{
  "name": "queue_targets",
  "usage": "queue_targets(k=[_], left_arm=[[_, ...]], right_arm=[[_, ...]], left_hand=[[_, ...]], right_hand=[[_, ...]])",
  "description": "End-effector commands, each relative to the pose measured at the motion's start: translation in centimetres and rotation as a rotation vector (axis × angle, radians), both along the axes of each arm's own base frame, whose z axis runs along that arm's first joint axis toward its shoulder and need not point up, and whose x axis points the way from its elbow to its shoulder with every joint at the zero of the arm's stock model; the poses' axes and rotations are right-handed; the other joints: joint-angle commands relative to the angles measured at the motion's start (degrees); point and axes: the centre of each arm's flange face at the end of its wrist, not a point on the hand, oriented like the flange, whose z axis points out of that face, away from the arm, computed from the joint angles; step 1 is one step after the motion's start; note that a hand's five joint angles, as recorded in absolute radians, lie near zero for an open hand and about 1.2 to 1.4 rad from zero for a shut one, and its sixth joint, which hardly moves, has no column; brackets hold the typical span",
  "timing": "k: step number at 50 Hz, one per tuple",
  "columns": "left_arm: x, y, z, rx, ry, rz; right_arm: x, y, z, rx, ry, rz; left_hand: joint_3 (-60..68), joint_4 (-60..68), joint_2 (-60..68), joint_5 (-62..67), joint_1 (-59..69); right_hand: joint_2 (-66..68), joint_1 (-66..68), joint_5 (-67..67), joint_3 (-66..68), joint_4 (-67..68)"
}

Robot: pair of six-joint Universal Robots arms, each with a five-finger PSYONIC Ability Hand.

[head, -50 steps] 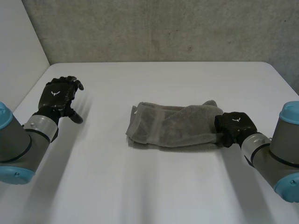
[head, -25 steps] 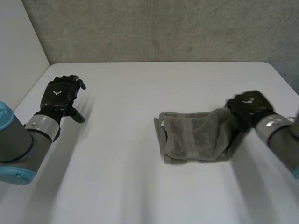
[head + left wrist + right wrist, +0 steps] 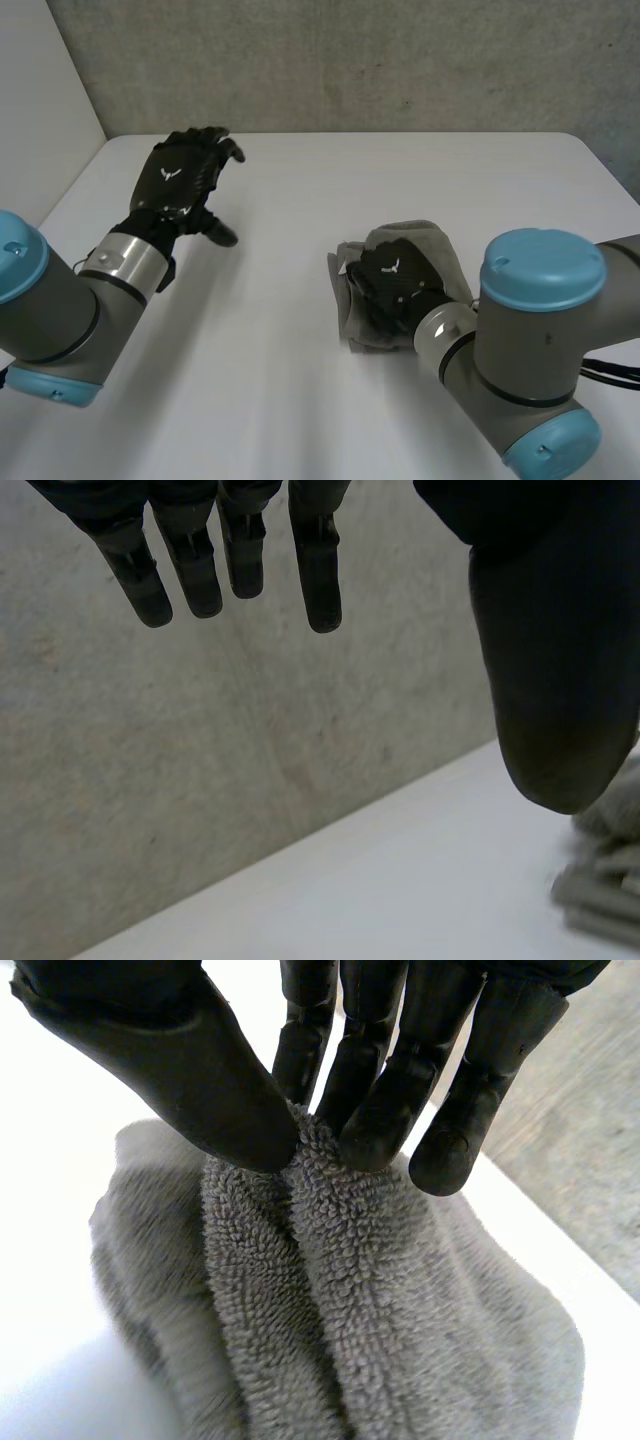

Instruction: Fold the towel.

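The bunched grey terry towel (image 3: 428,245) lies right of the white counter's (image 3: 300,180) middle, under the right robot hand (image 3: 392,280) (much the nearer), which pinches a ridge of it between thumb and fingers; the left robot hand (image 3: 180,185) hovers slack-fingered well apart, leftward.

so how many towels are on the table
1. The towel lies bunched on the table, a little right of the middle, with a fold pinched by the right hand. None seems hidden.
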Motion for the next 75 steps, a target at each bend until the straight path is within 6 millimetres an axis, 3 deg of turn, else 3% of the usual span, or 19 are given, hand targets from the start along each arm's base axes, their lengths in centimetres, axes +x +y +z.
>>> queue_targets(k=[1, 8, 10, 13, 19, 21, 22, 23, 24, 25, 26, 30, 37, 41, 43, 48, 53, 61, 75], left_arm=[[-1.4, 0.3, 1.6, -0.012, 0.066, -0.043], [-1.7, 0.2, 2.1, -0.024, 0.077, -0.048], [-1.7, 0.3, 2.1, -0.023, 0.079, -0.049], [-1.8, 0.4, 2.1, -0.018, 0.086, -0.054], [-2.0, 0.6, 2.1, -0.002, 0.107, -0.066], [-2.1, 0.6, 2.1, -0.003, 0.108, -0.071], [-2.2, 0.6, 2.1, -0.003, 0.108, -0.071], [-2.4, 0.7, 2.2, -0.009, 0.110, -0.080], [-2.4, 0.7, 2.2, -0.009, 0.110, -0.080], [-2.8, 0.8, 2.3, -0.014, 0.112, -0.090], [-3.2, 0.8, 2.6, -0.023, 0.117, -0.099], [-4.3, 0.6, 3.0, -0.037, 0.124, -0.125], [-7.7, 1.0, 2.0, -0.004, 0.111, -0.204], [-8.9, 1.6, 0.3, 0.062, 0.080, -0.235], [-9.5, 2.1, -0.6, 0.096, 0.063, -0.251], [-11.0, 3.4, -3.1, 0.165, 0.028, -0.293], [-12.1, 5.0, -5.7, 0.220, -0.003, -0.333], [-12.1, 5.8, -8.0, 0.266, -0.047, -0.341], [-10.2, 6.2, -9.9, 0.328, -0.085, -0.309]], right_arm=[[0.4, 0.5, 1.2, 0.016, -0.084, 0.016], [0.9, 1.4, 0.6, 0.057, -0.094, 0.056], [2.2, 3.2, -0.4, 0.082, -0.081, 0.113], [2.8, 4.0, -1.5, 0.100, -0.060, 0.136], [2.8, 4.1, -2.1, 0.107, -0.037, 0.137], [2.5, 4.2, -2.0, 0.112, -0.036, 0.139], [2.5, 4.2, -2.0, 0.113, -0.036, 0.139], [2.3, 4.2, -1.8, 0.114, -0.036, 0.138], [2.3, 4.2, -1.8, 0.114, -0.036, 0.138], [2.1, 4.2, -1.6, 0.112, -0.032, 0.133], [1.8, 4.3, -1.1, 0.112, -0.031, 0.130], [0.9, 4.3, 0.2, 0.102, -0.033, 0.116], [-4.0, -0.1, 2.4, 0.057, -0.062, -0.076], [-6.0, -1.7, 1.8, 0.081, -0.064, -0.146], [-8.2, -3.2, 0.8, 0.108, -0.071, -0.222], [-10.4, -5.2, 0.0, 0.127, -0.136, -0.317], [-11.0, -6.1, -1.0, 0.206, -0.226, -0.358], [-10.4, -6.1, -1.9, 0.344, -0.377, -0.347], [-9.0, -6.5, -3.7, 0.427, -0.432, -0.286]], left_hand=[[-3.9, -4.3, -3.6, -3.1, -4.6], [-3.9, -4.3, -3.6, -3.1, -4.6], [-3.9, -4.3, -3.6, -3.1, -4.6], [-3.9, -4.3, -3.6, -3.1, -4.6], [-3.9, -4.3, -3.6, -3.1, -4.6], [-3.9, -4.3, -3.6, -3.1, -4.6], [-3.9, -4.3, -3.6, -3.1, -4.6], [-3.9, -4.3, -3.6, -3.1, -4.6], [-3.9, -4.3, -3.6, -3.1, -4.6], [-3.9, -4.3, -3.6, -3.1, -4.6], [-3.7, -4.2, -3.4, -2.9, -4.5], [-3.5, -4.0, -3.2, -2.7, -4.3], [-3.0, -3.5, -2.7, -2.2, -3.8], [-3.0, -3.5, -2.7, -2.2, -3.8], [-3.0, -3.5, -2.7, -2.2, -3.8], [-3.0, -3.5, -2.7, -2.2, -3.8], [-3.0, -3.5, -2.7, -2.2, -3.8], [-3.0, -3.5, -2.7, -2.2, -3.8], [-3.0, -3.5, -2.7, -2.2, -3.8]], right_hand=[[5.1, 4.6, 3.8, 4.0, 3.4], [5.1, 4.6, 3.8, 4.0, 3.4], [5.1, 4.6, 3.8, 4.0, 3.4], [5.1, 4.6, 3.8, 4.0, 3.4], [5.1, 4.6, 3.8, 4.0, 3.4], [-11.3, -11.9, -12.7, -12.5, -13.1], [-11.5, -12.0, -12.8, -12.6, -13.2], [-31.4, -32.0, -32.8, -32.6, -33.2], [-31.6, -32.2, -33.0, -32.8, -33.4], [-52.8, -53.3, -54.1, -53.9, -54.6], [-64.9, -65.4, -66.2, -66.0, -66.6], [-64.9, -65.4, -66.2, -66.0, -66.6], [-64.9, -65.4, -66.2, -66.0, -66.6], [-64.9, -65.4, -66.2, -66.0, -66.6], [-64.9, -65.4, -66.2, -66.0, -66.6], [-64.9, -65.4, -66.2, -66.0, -66.6], [-64.9, -65.4, -66.2, -66.0, -66.6], [-64.9, -65.4, -66.2, -66.0, -66.6], [-64.9, -65.4, -66.2, -66.0, -66.6]])
